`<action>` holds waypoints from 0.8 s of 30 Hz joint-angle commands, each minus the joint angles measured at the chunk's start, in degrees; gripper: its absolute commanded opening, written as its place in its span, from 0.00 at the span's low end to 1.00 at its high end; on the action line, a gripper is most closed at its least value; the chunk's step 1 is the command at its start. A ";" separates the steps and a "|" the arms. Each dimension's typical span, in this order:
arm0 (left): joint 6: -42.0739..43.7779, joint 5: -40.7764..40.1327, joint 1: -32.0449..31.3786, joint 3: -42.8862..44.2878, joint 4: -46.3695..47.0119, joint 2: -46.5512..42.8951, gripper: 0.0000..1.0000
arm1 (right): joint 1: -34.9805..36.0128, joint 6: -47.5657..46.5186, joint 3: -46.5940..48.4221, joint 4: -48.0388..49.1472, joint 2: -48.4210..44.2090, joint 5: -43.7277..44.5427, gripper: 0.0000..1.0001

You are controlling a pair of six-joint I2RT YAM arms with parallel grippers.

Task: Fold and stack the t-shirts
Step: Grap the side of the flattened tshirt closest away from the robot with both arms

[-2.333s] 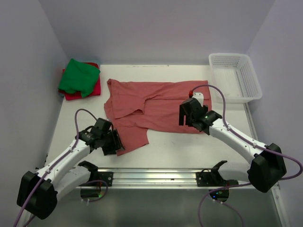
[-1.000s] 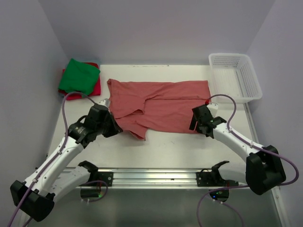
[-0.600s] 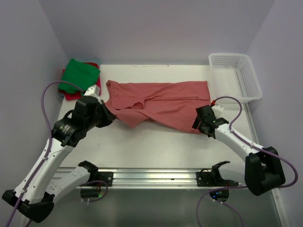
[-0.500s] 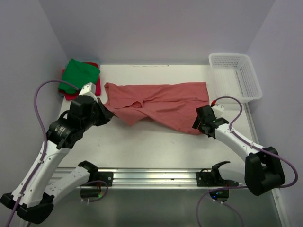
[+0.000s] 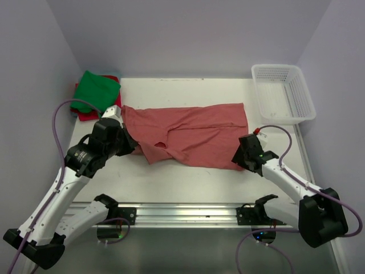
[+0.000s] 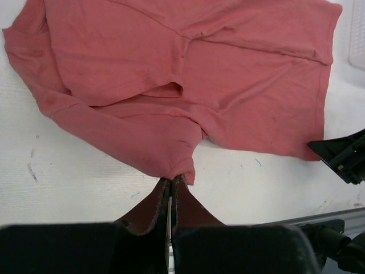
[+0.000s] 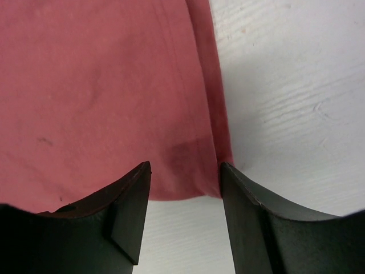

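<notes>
On the table [image 5: 199, 177], three t-shirts [image 5: 188, 134]

The brick-red t-shirt [image 5: 194, 134] is soft, matt cloth, faded and faintly specked, and the green t-shirt [image 5: 94, 91] and red-pink t-shirt [image 5: 86, 116] look like equally dull cloth. The table [image 7: 285, 103] is white, matt and scuffed with a faint grain, the basket [image 5: 283, 94] is white plastic mesh, and the fingers [image 7: 128, 211] of the right gripper [image 7: 185, 168] are matt black plastic
</notes>
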 commanded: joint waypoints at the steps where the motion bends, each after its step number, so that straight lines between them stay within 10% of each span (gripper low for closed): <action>1: 0.58 1.01 -0.38 -0.83 3.73 -0.22 0.00 | -0.10 2.97 -2.22 -0.59 -5.37 -4.78 0.56; 24: 0.58 0.48 -0.38 -2.42 3.56 -0.30 0.00 | -0.10 6.39 1.56 -13.43 -7.75 1.04 0.56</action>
